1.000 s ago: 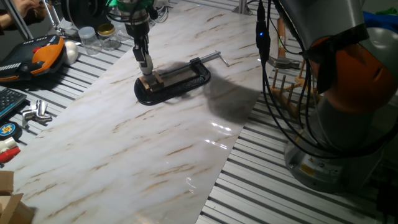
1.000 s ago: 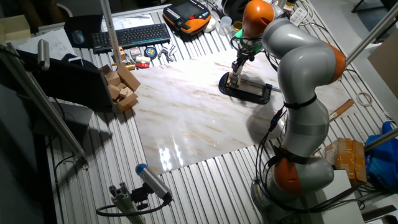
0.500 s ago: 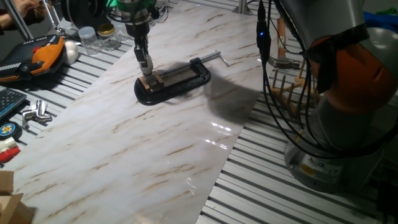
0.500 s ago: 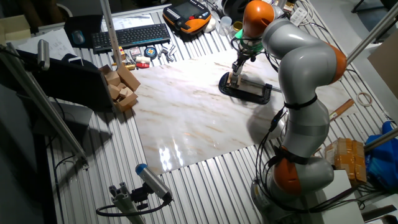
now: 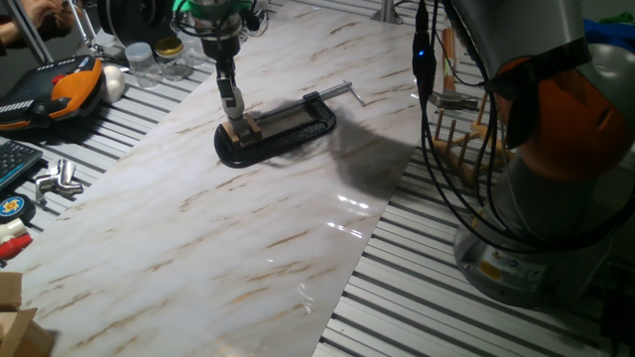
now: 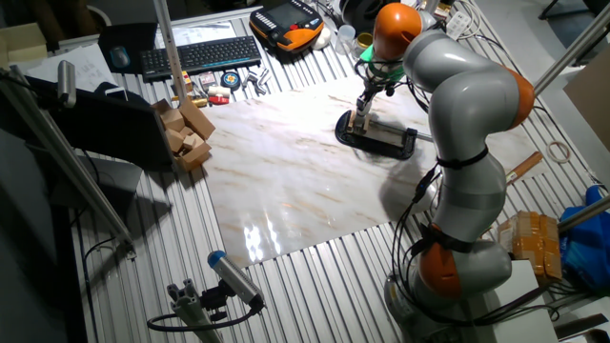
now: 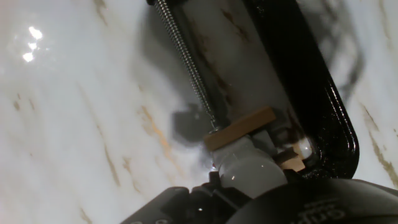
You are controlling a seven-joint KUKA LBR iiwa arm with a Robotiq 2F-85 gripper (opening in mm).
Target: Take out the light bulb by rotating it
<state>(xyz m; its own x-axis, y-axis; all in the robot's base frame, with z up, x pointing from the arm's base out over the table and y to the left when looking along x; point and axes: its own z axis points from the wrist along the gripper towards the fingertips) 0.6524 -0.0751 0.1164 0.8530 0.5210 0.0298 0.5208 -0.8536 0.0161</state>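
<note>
Tool first: we see it pointing straight down over the near end of the black C-clamp, its narrow fingers pinched onto the light bulb, which the hand view shows as a frosted white globe right at the fingertips. From there we go by size. Our grey and orange arm arches from its base beside the surface, a marbled white slab laid on ribbed metal decking, and reaches across to the far side. The C-clamp lies flat on that slab, its screw handle sticking out toward the arm's base. In the hand view the threaded screw runs down to a thin wooden strip, and the bulb sits just below that strip, inside the curve of the clamp's black frame; a second bit of wood shows beside it. We cannot make out the bulb's metal base, hidden by the tool and the wood. Off the slab, at the far corner, stand clear glass jars, next to an orange and black handheld controller with a white egg-shaped object beside it. A keyboard lies beside the controller, and small wooden blocks are stacked at the slab's edge.
</note>
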